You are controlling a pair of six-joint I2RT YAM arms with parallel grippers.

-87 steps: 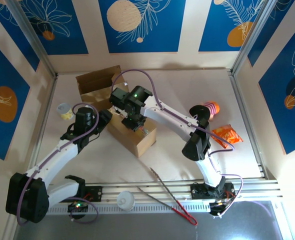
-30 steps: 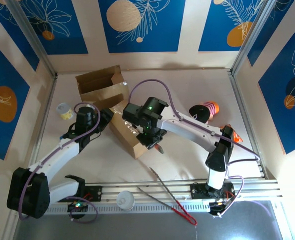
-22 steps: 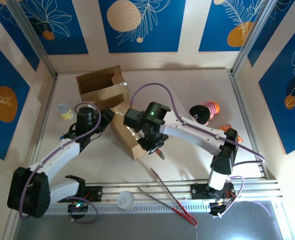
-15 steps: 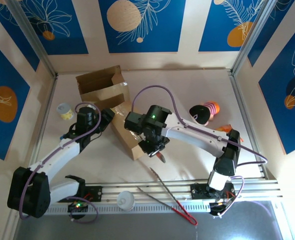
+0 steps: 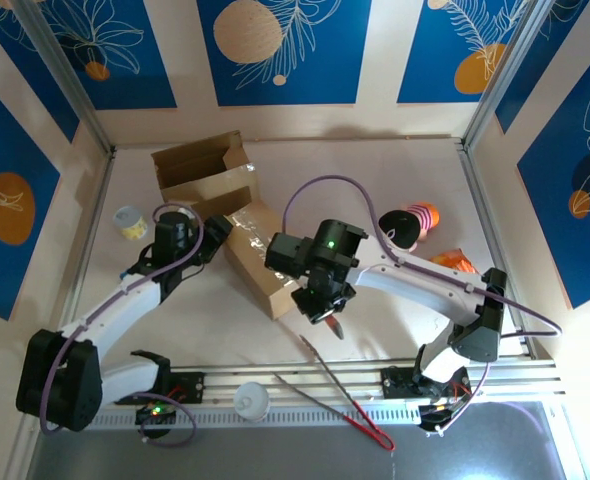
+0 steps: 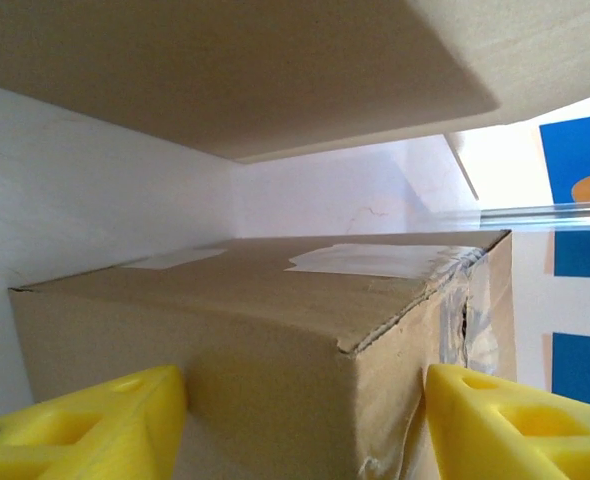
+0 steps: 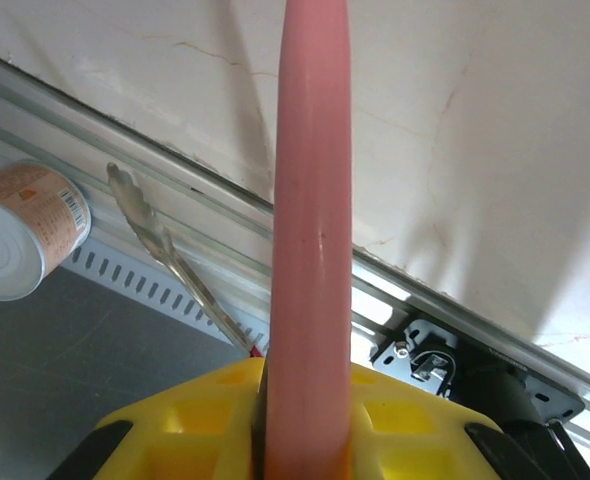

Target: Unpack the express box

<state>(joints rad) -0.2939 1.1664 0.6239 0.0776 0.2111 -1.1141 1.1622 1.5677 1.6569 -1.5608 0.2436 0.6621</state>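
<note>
Left of centre lay the express box [image 5: 265,270]; beside it the right gripper [image 5: 323,305] clamped a pink stick [image 7: 310,200] (lower it clear of the tongs [image 5: 340,385], I think); the left gripper [image 5: 218,237] stood with jaws apart at the box's far end.

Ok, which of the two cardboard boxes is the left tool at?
The nearer taped box, lying diagonally mid-table; the left tool straddles its corner. The other box sits behind it, farther from the arms.

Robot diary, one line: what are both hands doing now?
left gripper: astride brown cardboard box corner, grip unclear | right gripper: shut on long pink stick
</note>
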